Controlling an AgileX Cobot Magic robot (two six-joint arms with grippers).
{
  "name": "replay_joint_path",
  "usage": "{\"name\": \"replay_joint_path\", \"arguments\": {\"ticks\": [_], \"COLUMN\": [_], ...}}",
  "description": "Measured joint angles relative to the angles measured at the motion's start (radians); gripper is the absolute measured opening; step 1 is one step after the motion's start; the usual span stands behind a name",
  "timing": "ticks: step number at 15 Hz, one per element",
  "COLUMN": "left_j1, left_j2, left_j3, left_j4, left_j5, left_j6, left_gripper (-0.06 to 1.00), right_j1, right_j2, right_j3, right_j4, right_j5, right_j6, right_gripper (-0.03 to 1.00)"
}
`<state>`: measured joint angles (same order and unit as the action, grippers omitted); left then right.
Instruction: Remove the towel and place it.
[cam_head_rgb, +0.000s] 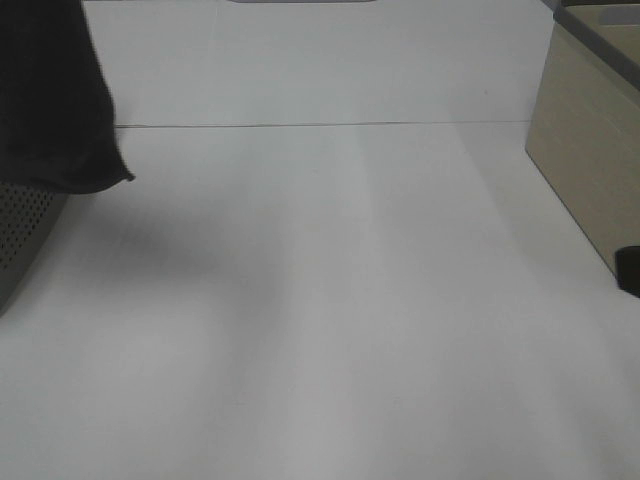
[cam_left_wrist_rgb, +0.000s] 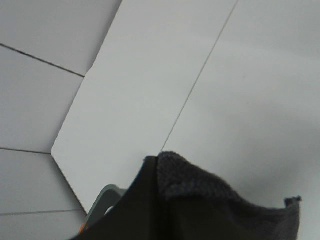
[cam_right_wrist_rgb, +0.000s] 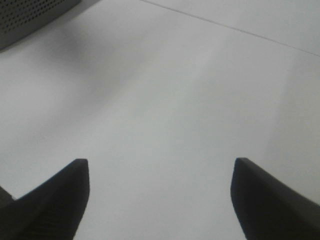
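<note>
The dark charcoal towel (cam_head_rgb: 50, 95) hangs down at the far left of the exterior high view, lifted over a grey perforated basket (cam_head_rgb: 22, 235), with its lower hem well above the table. In the left wrist view the towel (cam_left_wrist_rgb: 215, 205) bunches right at my left gripper (cam_left_wrist_rgb: 146, 200), which is shut on it. One dark finger shows and the rest is hidden by cloth. My right gripper (cam_right_wrist_rgb: 160, 200) is open and empty, its two dark fingertips (cam_right_wrist_rgb: 55, 200) wide apart high over the bare white table. A black bit of it shows at the right edge (cam_head_rgb: 628, 270).
A beige box (cam_head_rgb: 590, 150) stands at the right edge of the white table (cam_head_rgb: 330, 300). A seam line crosses the table at the back. The grey perforated basket also shows in the right wrist view (cam_right_wrist_rgb: 30, 17).
</note>
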<state>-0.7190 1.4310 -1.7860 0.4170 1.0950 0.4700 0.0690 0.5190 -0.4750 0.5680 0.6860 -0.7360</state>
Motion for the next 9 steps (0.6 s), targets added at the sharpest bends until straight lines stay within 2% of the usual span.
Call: {"name": "replay_joint_path", "arguments": {"ticks": [1,2,3,6,7,8,9], "left_j1": [-0.077,-0.105,-0.118,-0.164,-0.17,-0.192,-0.201], "left_j2": [0.027,0.032,0.034,0.043,0.045,0.053,0.055], "left_j3": [0.0,0.0,0.0,0.0,0.0,0.0,0.0], "left_j4": [-0.004,-0.006,-0.006,-0.021,-0.023,-0.03,-0.039], "left_j5": [-0.037,-0.064,-0.08,-0.163,-0.175,-0.22,-0.236], "left_j6": [-0.032,-0.043,-0.048,-0.068,-0.072,-0.088,-0.091], "left_gripper": [0.0,0.0,0.0,0.0,0.0,0.0,0.0], "right_j1": [0.0,0.0,0.0,0.0,0.0,0.0,0.002], "right_j2": [0.186,0.274,0.313,0.491,0.524,0.659,0.722], "right_j3": [0.0,0.0,0.0,0.0,0.0,-0.004,-0.012], "right_j4": [0.216,0.35,0.43,0.873,0.939,1.111,1.141], "right_j5": [-0.02,-0.018,-0.011,0.105,0.133,0.229,0.28], "right_j6": [-0.294,-0.433,-0.512,-0.928,-0.988,-1.154,-1.208], "right_gripper": [0.76,0.75,0.75,0.73,0.73,0.73,0.73]}}
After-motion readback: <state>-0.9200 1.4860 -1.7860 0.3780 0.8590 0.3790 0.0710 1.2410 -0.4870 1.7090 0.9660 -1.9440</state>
